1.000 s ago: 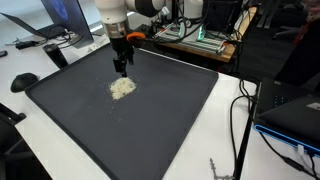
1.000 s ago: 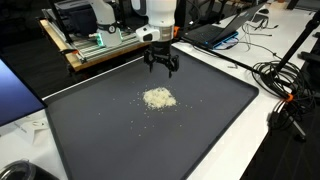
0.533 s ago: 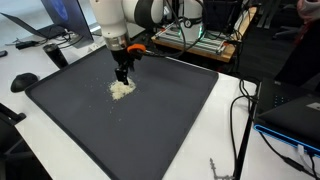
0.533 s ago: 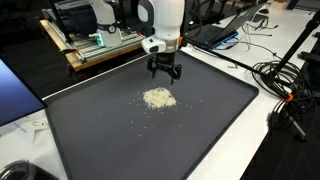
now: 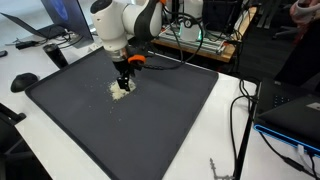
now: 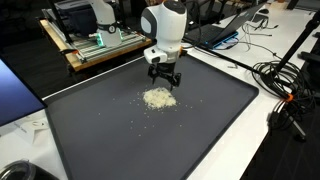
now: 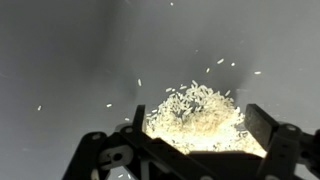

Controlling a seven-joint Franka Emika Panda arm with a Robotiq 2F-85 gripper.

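**Wrist view: my open gripper low over a heap of rice on a black mat**

Wrist view looks straight down past my gripper (image 7: 180, 135) onto a small heap of rice (image 7: 200, 115), pale and loosely mounded. My two fingers (image 7: 270, 140) stand apart, one on each side of the frame, with the heap between them and a little further forward. They clamp nothing. Stray grains (image 7: 139, 82) lie scattered on the black mat (image 7: 70, 60) around the heap.

In both exterior views the gripper (image 5: 122, 85) (image 6: 163, 82) points straight down and hangs just above the heap (image 5: 121, 91) (image 6: 158, 98), near the middle of the mat (image 5: 170, 120) (image 6: 100, 130). Whether the fingertips touch the grains I cannot tell — they look very close. The mat covers most of a white table (image 6: 270, 150), and cables (image 6: 285, 85) trail along the side, well apart from the rice.

What could go wrong, as I judge it: loose grains give no firm hold, so closing the fingers would likely squeeze most of them out sideways and spread the heap. Coming lower risks pressing the fingertips into the mat, dragging or wrinkling it. A quick sideways sweep would fling grains wide — some already lie outside the heap.
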